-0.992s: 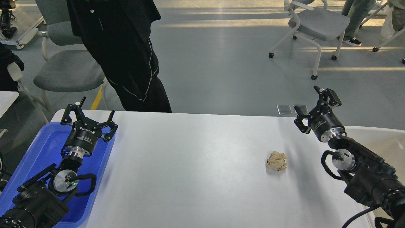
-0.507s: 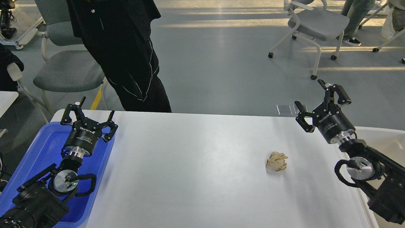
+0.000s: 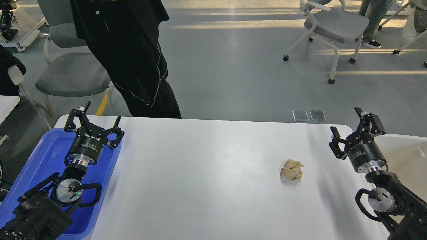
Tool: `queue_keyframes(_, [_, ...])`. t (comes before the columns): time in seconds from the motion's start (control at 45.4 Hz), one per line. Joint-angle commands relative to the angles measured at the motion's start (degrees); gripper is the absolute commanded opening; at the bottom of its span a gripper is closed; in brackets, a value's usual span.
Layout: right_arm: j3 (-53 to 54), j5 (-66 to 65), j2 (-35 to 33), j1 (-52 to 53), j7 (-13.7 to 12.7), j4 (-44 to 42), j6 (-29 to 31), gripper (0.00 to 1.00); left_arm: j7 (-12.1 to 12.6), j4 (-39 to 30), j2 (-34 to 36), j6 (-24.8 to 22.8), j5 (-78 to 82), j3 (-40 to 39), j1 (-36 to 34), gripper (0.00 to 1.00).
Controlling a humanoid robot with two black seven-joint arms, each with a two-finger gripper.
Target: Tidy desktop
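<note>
1. Near left: left arm comes in over the blue tray, which sits on the left end of the desktop.
2. Near right: right arm enters from the lower right corner, partly over the cream bin just off the desktop's right edge.
3. Desktop: white, matte, spans most of the lower view. One crumpled beige paper ball lies on it, right of centre, touching nothing else.
4. Left gripper: fingers spread wide, holding nothing, above the tray's far right corner, well apart from the paper ball.
5. Right gripper: fingers spread, holding nothing, at the desktop's far right corner beside the bin. Paper ball is near it, to its left and nearer the camera, not touching.
6. Far: person in black stands just behind the desktop's far edge, left of centre. Grey chairs behind on the left, another chair far right on the grey floor.
</note>
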Motion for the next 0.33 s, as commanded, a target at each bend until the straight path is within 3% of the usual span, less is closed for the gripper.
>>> queue_keyframes(0.0, [1.0,-0.7,0.9,-0.8,5.4,-2.5,-2.7,1.0,0.0,0.0,0.0,0.0,0.0,0.1,0.0,1.0])
queue_keyframes(0.308, [-0.9,-0.7,0.9,-0.8,5.9,-2.6,-2.9,1.0,0.0,0.0,0.0,0.0,0.0,0.0,0.0,1.0])
